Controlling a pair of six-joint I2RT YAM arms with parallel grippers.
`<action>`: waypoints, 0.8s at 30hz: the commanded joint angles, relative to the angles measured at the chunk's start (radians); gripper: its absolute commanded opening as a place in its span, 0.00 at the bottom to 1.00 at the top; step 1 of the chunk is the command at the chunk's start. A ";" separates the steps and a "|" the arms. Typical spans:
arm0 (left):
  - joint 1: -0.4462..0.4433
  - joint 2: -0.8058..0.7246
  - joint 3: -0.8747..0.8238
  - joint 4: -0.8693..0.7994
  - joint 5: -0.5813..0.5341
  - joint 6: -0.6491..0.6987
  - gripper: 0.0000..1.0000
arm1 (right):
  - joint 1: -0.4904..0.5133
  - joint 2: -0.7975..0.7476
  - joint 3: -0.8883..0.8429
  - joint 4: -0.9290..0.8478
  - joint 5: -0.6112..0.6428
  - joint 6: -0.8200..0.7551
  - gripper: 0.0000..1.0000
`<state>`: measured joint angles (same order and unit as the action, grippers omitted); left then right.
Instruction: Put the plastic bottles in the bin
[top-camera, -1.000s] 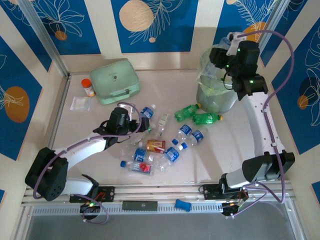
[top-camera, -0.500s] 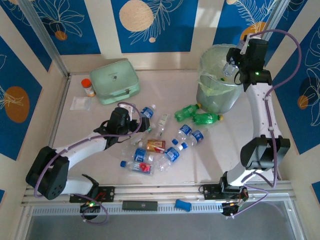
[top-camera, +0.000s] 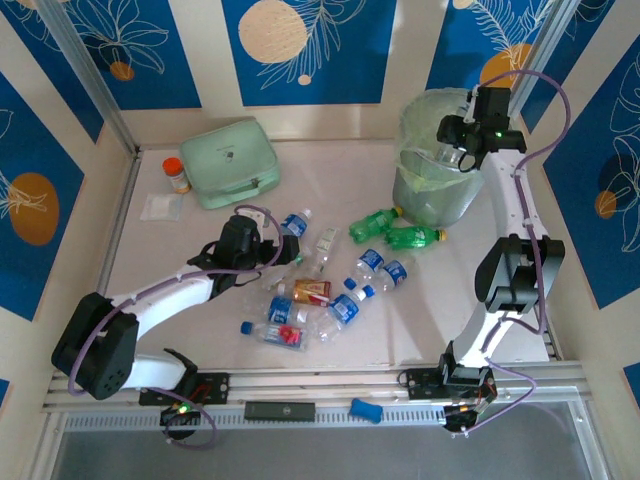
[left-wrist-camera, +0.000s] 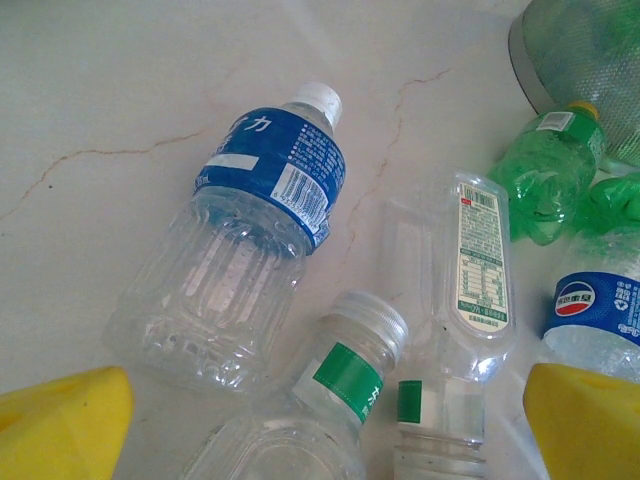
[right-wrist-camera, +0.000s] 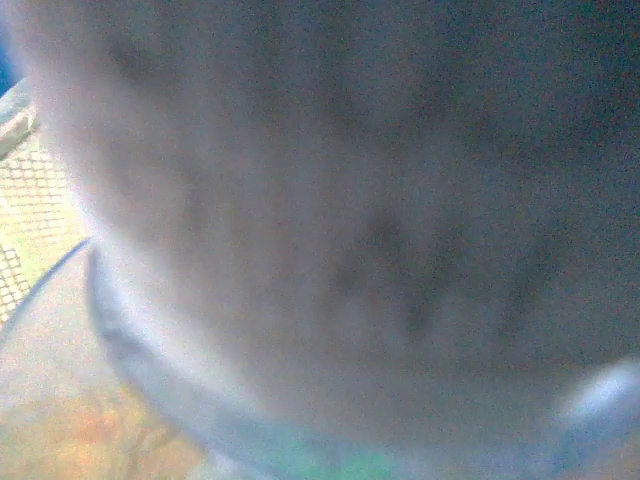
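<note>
Several clear plastic bottles with blue or red labels lie scattered mid-table, and two green ones rest beside the bin, a large translucent bucket with a liner, at the back right. My left gripper hovers open over the pile. Its yellow fingertips flank a clear bottle with a green band; a blue-labelled bottle lies just beyond. My right gripper hangs over the bin's opening, opening to let go of a clear bottle. That bottle is a close grey blur in the right wrist view.
A mint-green zip case sits at the back left with an orange-capped jar and a small clear packet beside it. A blue object lies on the front rail. The bin's rim sits beyond a green bottle.
My right arm has swung the held bottle from above the bin's far rim down over the bin's opening. The left arm has hardly moved.
</note>
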<state>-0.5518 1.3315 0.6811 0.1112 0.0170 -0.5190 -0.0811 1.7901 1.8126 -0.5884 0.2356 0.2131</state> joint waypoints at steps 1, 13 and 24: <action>0.007 -0.008 -0.008 0.005 0.000 -0.010 1.00 | -0.002 -0.006 0.070 -0.035 -0.019 -0.006 0.70; 0.007 -0.006 -0.007 0.013 -0.010 -0.016 1.00 | 0.022 -0.164 0.082 -0.007 -0.082 0.015 0.89; 0.059 -0.007 0.037 -0.012 -0.008 0.004 1.00 | 0.100 -0.462 -0.320 0.301 -0.353 0.164 0.93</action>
<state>-0.5262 1.3315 0.6815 0.1104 0.0132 -0.5224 -0.0067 1.3602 1.5864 -0.3946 -0.0093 0.3138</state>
